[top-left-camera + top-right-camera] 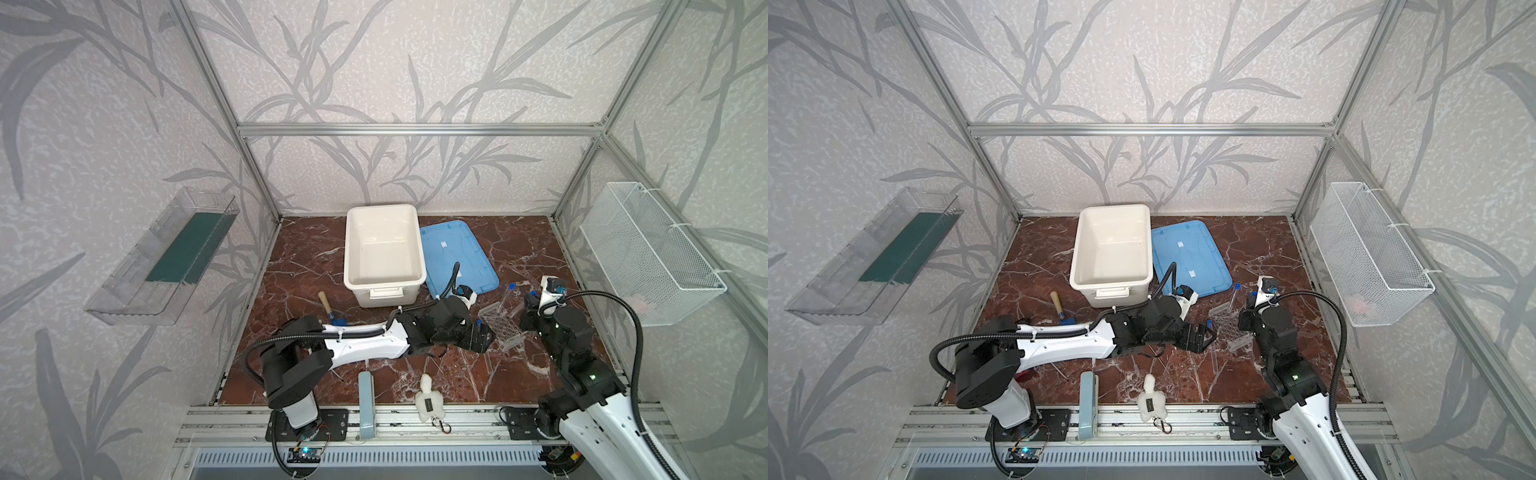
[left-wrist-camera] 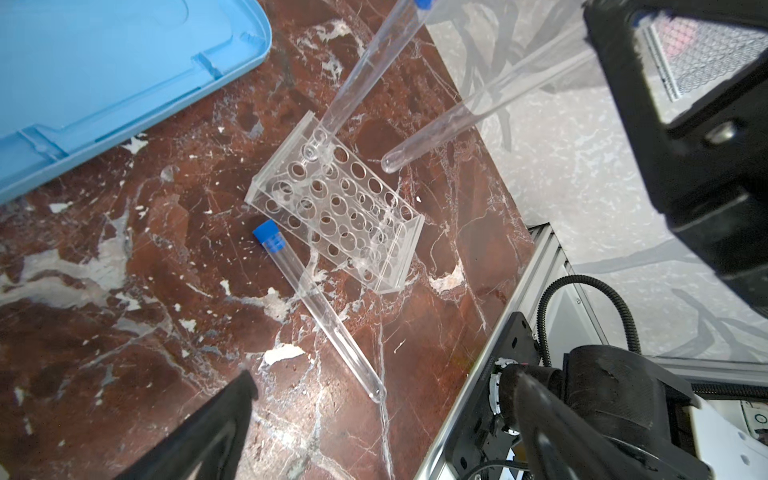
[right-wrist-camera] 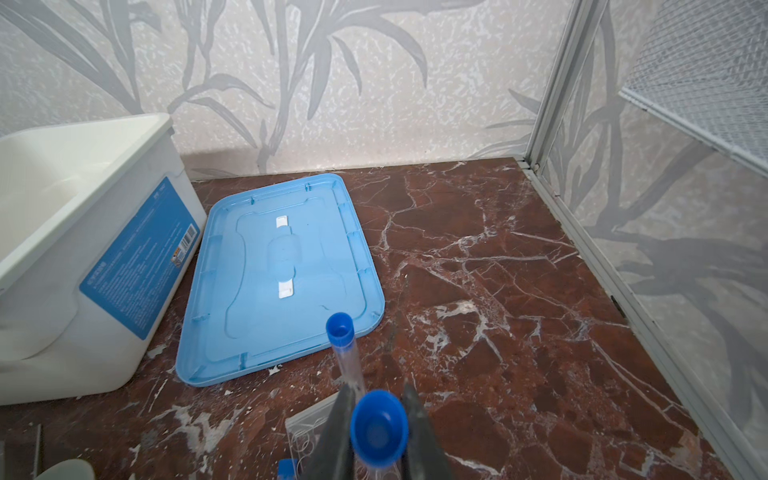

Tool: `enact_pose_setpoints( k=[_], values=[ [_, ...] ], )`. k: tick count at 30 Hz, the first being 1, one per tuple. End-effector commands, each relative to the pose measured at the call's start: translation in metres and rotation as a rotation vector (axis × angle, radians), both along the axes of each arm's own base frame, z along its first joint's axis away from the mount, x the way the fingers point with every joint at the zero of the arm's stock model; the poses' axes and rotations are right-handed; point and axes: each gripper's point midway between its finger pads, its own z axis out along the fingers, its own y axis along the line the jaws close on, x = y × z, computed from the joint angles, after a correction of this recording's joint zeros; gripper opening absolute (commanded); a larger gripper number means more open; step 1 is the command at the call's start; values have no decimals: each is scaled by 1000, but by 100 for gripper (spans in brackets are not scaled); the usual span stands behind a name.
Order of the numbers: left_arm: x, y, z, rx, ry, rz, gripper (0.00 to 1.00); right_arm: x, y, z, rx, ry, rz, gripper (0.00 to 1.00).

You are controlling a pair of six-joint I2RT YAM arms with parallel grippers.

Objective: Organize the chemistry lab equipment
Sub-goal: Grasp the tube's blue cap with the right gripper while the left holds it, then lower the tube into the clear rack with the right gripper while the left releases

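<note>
The rack [image 2: 336, 208] sits on the table [image 2: 124, 332] with one tube [image 2: 361, 70] leaning in a corner hole. A second tube [image 2: 478, 116] hangs tilted with its round end just over the rack's edge, and a third [image 2: 324, 307] lies flat with its cap just beside the rack's corner. The right fingers [image 3: 336, 432] are closed on the hanging tube just below its blue cap. The left fingers [image 2: 224, 415] are spread wide and hold nothing, well above the table near the lying tube. The main risk is probably the tilt: lowered at this slant, the tube's end could strike the plate between holes instead of entering one. The rack looks light, so a push like that may slide or tip it and throw the leaning tube out. I cannot tell whether the end is lined up with a hole. The high grip near the cap leaves the long body free to swing, which makes aiming harder. The lying tube is round and slick. Closing on it near its end could squirt it away or roll it against the rack. Both arms are working close to the rack, so they could bump each other.
</note>
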Motion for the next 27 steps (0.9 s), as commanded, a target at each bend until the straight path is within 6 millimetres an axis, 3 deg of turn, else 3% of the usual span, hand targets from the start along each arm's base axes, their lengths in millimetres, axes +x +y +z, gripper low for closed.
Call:
enact_pose_setpoints(
  k=[1, 8, 27],
  values=[
    [-1, -9, 2, -13, 36, 5, 99, 9, -4, 14, -17, -100, -32, 19],
    [-2, -14, -11, 49, 57, -8, 99, 13, 3, -3, 0, -61, -3, 19],
    [-1, -8, -17, 75, 50, 0, 99, 11, 5, -35, -21, 55, 9, 18]
  ],
)
